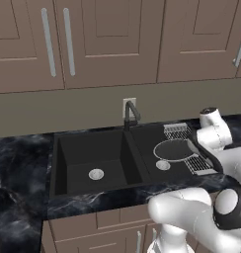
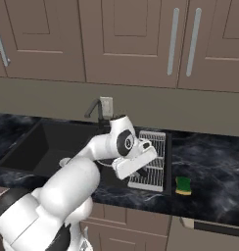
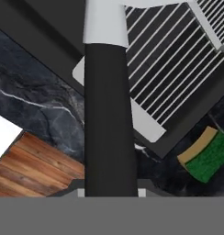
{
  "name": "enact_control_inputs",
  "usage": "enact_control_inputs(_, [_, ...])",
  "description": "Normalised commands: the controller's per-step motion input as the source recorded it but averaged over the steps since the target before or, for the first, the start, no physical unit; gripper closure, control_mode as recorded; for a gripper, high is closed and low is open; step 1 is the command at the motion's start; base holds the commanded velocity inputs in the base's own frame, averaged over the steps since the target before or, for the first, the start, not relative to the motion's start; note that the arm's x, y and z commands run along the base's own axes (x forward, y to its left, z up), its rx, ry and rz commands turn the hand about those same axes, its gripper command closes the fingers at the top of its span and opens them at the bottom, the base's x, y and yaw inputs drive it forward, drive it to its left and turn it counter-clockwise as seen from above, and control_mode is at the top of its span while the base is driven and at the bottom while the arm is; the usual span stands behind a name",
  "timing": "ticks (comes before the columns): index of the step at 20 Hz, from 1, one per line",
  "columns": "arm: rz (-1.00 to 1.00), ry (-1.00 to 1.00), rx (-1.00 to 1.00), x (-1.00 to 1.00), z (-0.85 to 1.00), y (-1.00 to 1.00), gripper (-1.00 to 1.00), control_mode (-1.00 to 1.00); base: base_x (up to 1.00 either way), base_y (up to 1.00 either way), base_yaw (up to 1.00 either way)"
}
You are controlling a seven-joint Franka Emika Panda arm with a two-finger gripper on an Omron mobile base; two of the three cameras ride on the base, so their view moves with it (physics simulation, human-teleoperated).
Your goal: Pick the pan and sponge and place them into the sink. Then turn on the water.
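One of three steps looks nearly done: hand (image 2: 141, 172) pinching the pan (image 1: 173, 149) handle over the sink's (image 1: 63, 163) right bowl, sponge (image 2: 183, 185) on the bench, faucet (image 1: 131, 114) dry.

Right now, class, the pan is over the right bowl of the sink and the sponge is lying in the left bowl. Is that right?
Not quite. The pan is over the right bowl of the sink, but the sponge lies on the counter, right of the wire rack, as the right base view shows.
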Motion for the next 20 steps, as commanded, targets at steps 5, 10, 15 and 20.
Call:
enact_control_inputs(5, [0.03, 0.11, 0.0, -0.13, 0.2, 1.0, 1.0, -1.0, 0.0, 0.0, 0.0])
enact_control_inputs(10, [0.04, 0.04, 0.0, -0.14, 0.41, 1.0, 1.0, -1.0, 0.0, 0.0, 0.0])
enact_control_inputs(15, [0.03, 0.02, 0.0, -0.06, 0.24, 0.99, 1.0, -1.0, 0.0, 0.0, 0.0])
enact_control_inputs(20, [0.0, 0.14, 0.0, 0.19, 0.0, 1.0, 1.0, -1.0, 0.0, 0.0, 0.0])
